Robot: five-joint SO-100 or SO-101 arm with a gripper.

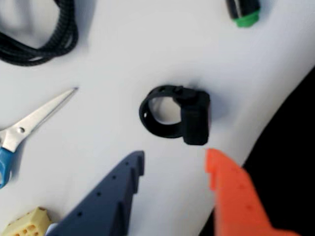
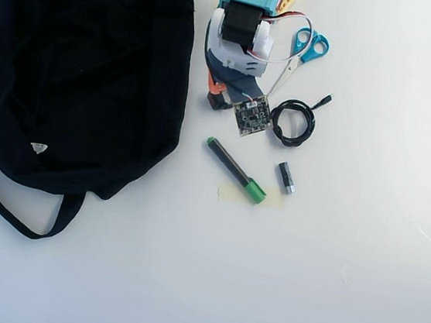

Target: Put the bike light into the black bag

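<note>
The bike light (image 1: 194,118), a small black block with a rubber loop strap (image 1: 156,115), lies on the white table in the wrist view. My gripper (image 1: 174,156) is open just short of it and holds nothing; the dark blue finger (image 1: 118,191) is to the left and the orange finger (image 1: 231,191) to the right. The black bag (image 1: 290,162) fills the right edge. In the overhead view the bag (image 2: 77,76) lies at the left and my gripper (image 2: 224,102) points down beside its right edge. The light shows there at the orange fingertip.
Blue-handled scissors (image 1: 29,128) (image 2: 311,44) and a coiled black cable (image 1: 44,44) (image 2: 292,122) lie near the arm. A green-tipped marker (image 2: 235,170) (image 1: 243,12) and a small grey-black cylinder (image 2: 286,177) lie in front. A yellowish perforated block (image 1: 27,223) sits at the lower left of the wrist view.
</note>
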